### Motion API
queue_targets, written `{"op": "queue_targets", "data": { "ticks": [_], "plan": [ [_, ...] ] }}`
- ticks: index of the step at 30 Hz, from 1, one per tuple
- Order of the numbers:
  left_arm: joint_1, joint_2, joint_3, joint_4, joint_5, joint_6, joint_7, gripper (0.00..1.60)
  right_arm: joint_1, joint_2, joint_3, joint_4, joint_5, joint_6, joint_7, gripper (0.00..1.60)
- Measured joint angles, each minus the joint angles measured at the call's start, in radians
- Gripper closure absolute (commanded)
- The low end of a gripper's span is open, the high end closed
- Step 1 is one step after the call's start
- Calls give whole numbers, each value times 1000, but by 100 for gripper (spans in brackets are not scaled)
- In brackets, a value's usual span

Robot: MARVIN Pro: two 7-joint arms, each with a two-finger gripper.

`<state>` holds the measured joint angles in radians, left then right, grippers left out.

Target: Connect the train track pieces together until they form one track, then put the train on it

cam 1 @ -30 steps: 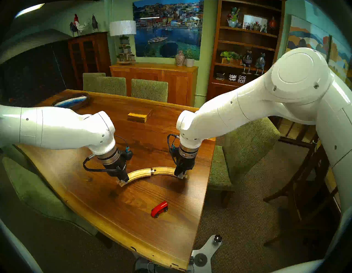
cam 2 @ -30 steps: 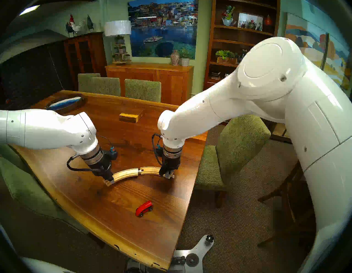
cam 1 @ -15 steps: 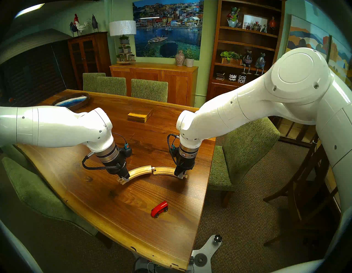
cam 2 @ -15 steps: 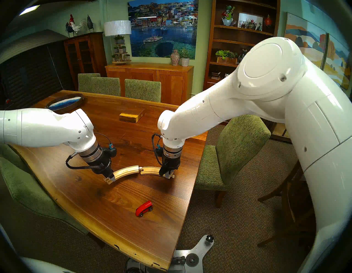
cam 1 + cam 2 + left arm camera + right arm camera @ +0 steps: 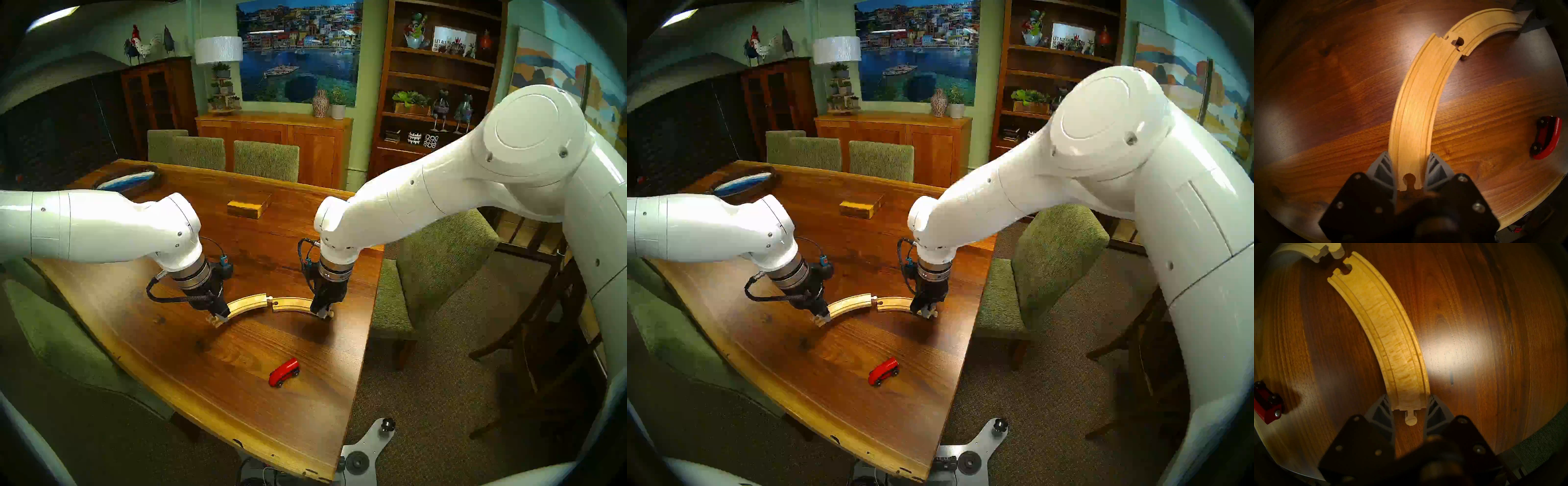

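On the desk, left pincer clenched on the left track piece; right pincer clenched on the right track piece; peg raised, offset from socket, unseated; red train lies loose at six o'clock; risk: pressing misaligned could jam the peg or twist a piece from its grip.

Head views: high up, looking down across the table, nearly alike. Wrist views: very near, looking straight down. Shared: red train, at 3 o'clock left, 9 o'clock right.
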<state>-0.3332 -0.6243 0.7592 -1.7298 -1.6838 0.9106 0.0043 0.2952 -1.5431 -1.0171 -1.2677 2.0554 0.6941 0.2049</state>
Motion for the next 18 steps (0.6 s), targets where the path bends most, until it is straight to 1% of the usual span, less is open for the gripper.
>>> {"op": "queue_targets", "data": {
  "ticks": [18],
  "plan": [
    [11, -23, 0, 9, -9, -11, -14, 160, 0, 0, 0, 0, 0, 0, 0, 160]
  ]
}}
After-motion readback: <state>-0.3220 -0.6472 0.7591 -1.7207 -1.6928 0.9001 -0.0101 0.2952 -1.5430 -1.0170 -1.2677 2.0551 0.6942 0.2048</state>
